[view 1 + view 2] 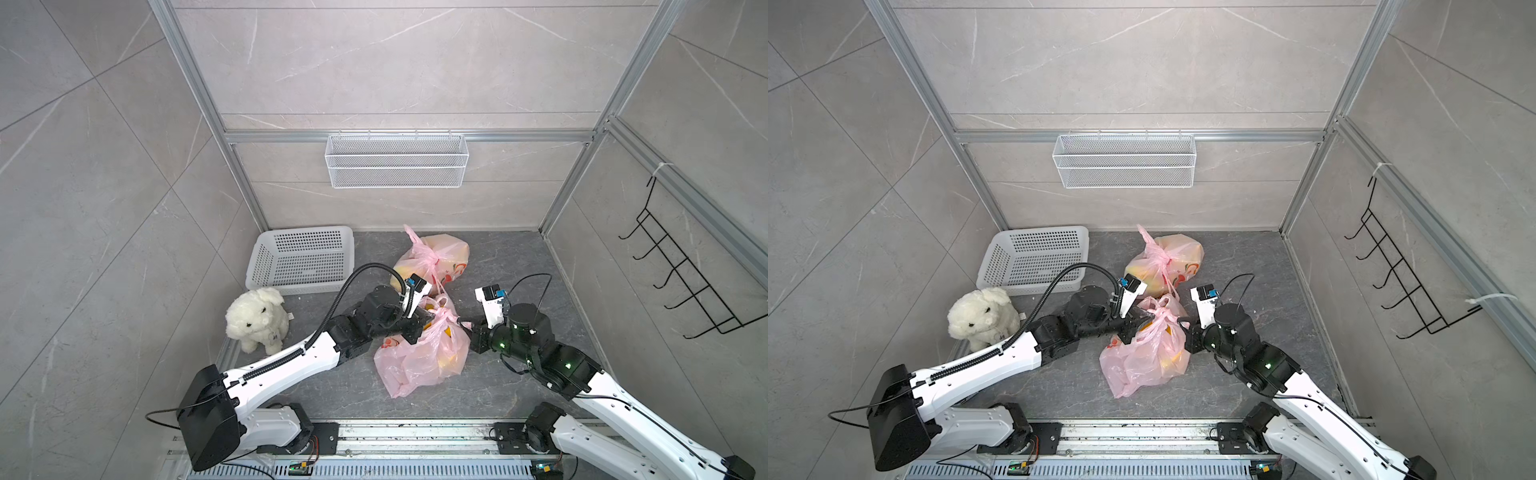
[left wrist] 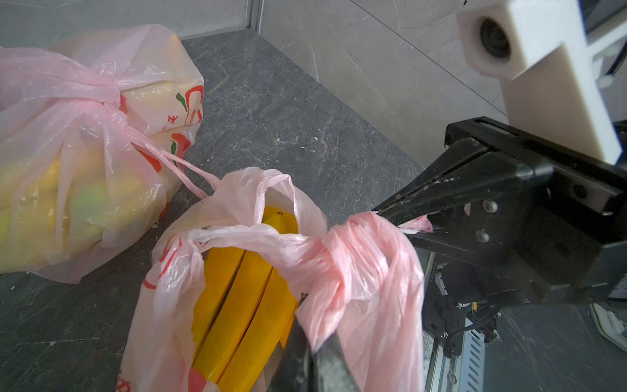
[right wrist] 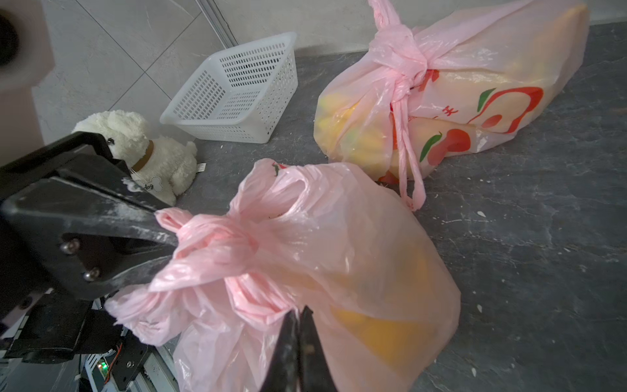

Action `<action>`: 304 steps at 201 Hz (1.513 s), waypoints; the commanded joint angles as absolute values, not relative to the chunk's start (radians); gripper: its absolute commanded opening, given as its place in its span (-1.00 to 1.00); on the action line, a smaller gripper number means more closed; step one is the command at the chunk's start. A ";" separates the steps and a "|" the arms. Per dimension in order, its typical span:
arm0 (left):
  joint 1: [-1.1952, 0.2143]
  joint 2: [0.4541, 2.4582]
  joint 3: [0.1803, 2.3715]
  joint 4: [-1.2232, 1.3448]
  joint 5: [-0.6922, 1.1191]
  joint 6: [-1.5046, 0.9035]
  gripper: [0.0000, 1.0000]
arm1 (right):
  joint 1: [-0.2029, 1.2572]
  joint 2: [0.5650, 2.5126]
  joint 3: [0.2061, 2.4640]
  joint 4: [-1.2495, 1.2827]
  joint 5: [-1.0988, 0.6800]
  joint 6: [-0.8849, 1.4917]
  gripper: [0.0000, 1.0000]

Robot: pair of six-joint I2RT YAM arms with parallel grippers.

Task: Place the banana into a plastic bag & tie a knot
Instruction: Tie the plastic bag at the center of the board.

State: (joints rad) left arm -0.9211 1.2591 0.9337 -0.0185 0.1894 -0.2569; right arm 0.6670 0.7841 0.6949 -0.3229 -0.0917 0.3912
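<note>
Pink bag (image 1: 419, 357): thin translucent plastic with red print. It lies on the dark stone floor (image 1: 519, 257), well apart from the white basket (image 1: 299, 257), nearer the robot's base and off to the robot's right.
Banana (image 2: 237, 298): yellow, inside the pink bag. It shows through the gap in the mouth in the left wrist view, and as a yellow shade through the film in both top views.
Bag handles (image 3: 217, 244): gathered and twisted into one bunch above the mouth. Whether this is a closed knot cannot be told.
Left gripper (image 1: 431, 322): reaches in from the basket side. Jaws are pressed together, pinching a handle loop of the pink bag.
Right gripper (image 2: 397, 220): on the side of the bag away from the basket. Jaws are closed to a narrow wedge, with a scrap of the bag's film nipped at the tips.
Second bag (image 1: 432, 259): same pink plastic, tied at the top, yellow contents. It lies near the basket's right end, not touching it. One loose handle strand trails toward the pink bag.
Plush dog (image 1: 257, 318): white, upright, just beside the basket's near left corner.
Wire tray (image 1: 397, 160): white mesh, hung on the back wall, above the basket and to its right.
Hook rack (image 1: 681, 274): black wire on the right wall, well apart from the basket.
</note>
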 commanded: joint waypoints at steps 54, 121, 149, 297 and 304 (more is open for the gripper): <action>-0.920 1.201 0.934 -0.060 0.204 -0.197 -0.92 | 0.713 0.817 0.687 -0.331 -0.032 0.334 -1.00; -0.920 1.166 0.896 -0.078 0.266 -0.184 -0.79 | 0.719 0.818 0.732 -0.360 -0.015 0.303 -1.00; -0.920 1.163 0.897 -0.074 0.290 -0.181 -0.83 | 0.732 0.825 0.742 -0.379 0.013 0.287 -1.00; -0.831 0.936 0.590 0.111 0.064 -0.431 -1.00 | 0.737 0.805 0.751 -0.566 0.442 0.348 -1.00; -0.805 0.923 0.564 0.118 0.063 -0.462 -1.00 | 0.738 0.817 0.750 -0.577 0.466 0.364 -1.00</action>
State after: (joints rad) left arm -0.8768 0.9890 0.6247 0.0551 0.1360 -0.3435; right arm 0.7452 0.7933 0.7444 -0.4843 0.2924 0.3099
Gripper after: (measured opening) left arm 0.056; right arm 0.040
